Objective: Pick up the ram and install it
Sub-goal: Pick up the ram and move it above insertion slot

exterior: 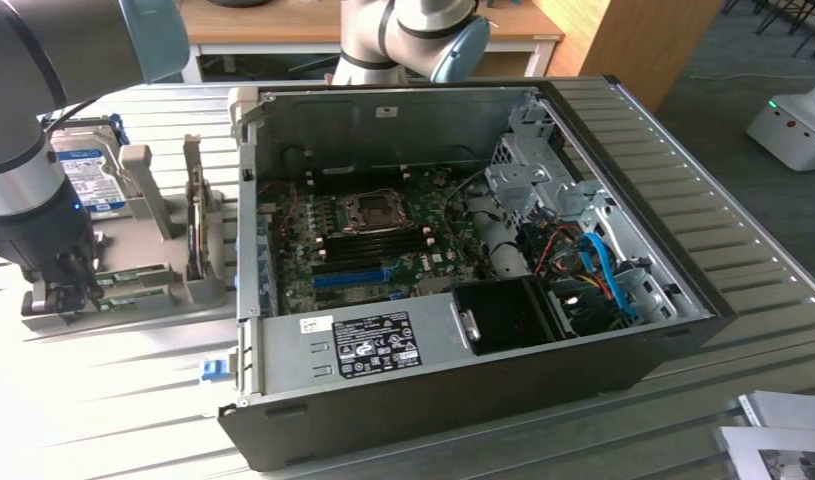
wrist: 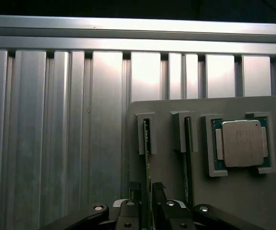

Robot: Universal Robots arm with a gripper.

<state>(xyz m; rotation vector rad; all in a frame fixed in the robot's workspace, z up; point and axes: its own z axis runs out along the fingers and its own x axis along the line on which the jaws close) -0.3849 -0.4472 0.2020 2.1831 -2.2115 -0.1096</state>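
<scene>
Nearly closed, the hand (wrist: 146,187) is set astride the ram (wrist: 148,153), which is kept upright in a slotted grey holder (wrist: 169,177), presumably so both faces can be gripped. Farther on, toward the desk (wrist: 56,143) edge, a silver processor (wrist: 242,143) is seated in the same holder.

Arm (exterior: 27,190) reaches down — end effector (wrist: 146,188) nearly closed.

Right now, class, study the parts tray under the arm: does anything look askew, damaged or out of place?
Nothing stands out. The ram and a second stick stand on edge in the tray, the processor chip lies flat in its pocket, and the nearly closed fingers straddle the ram.
</scene>
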